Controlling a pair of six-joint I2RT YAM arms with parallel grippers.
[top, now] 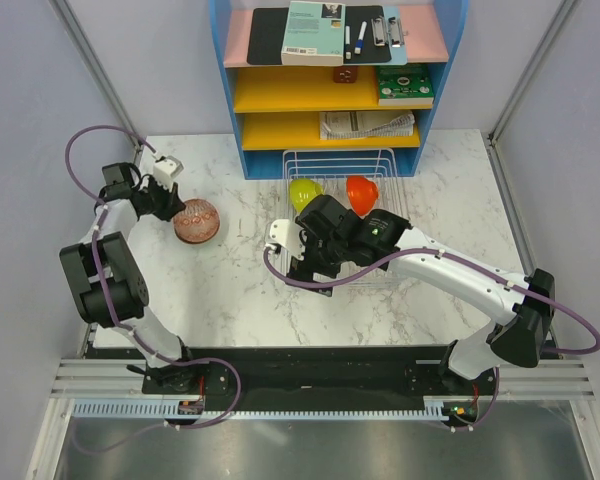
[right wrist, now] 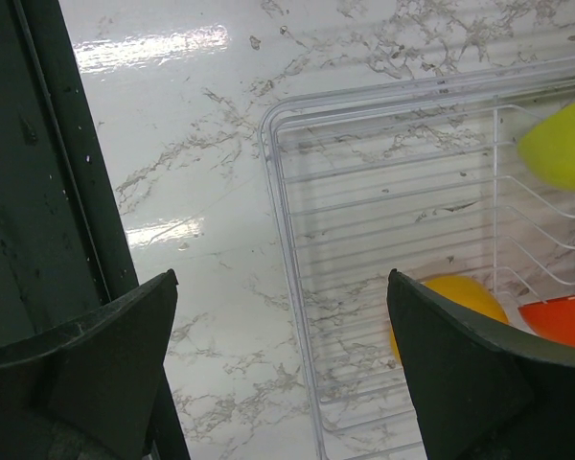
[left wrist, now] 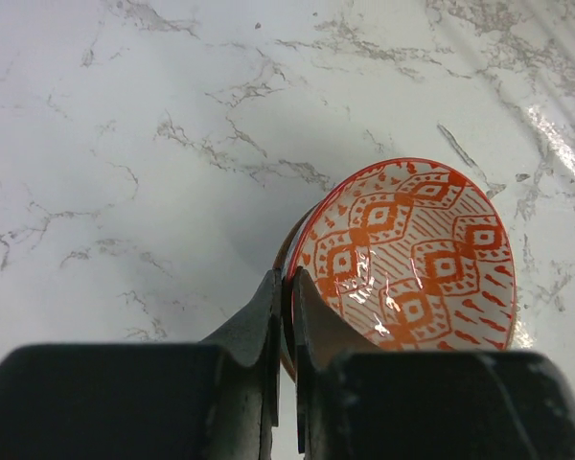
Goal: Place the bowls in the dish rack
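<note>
Loading part-done; one bowl in hand.
Left tool [left wrist: 286, 287] pinches the patterned bowl's [left wrist: 412, 254] rim, well apart from the dish rack [right wrist: 286, 249]. Lime bowl [top: 303, 192] and orange bowl [top: 361, 192] racked. Right tool [right wrist: 278, 287] wide, empty.

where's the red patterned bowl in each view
top external: red patterned bowl sits left of centre on the marble table, at the tips of the left gripper.
left wrist: right of centre, its near rim pinched by that gripper.
right wrist: not in it.
shared landmark: the left gripper on its rim, in both views that show the bowl.
</note>
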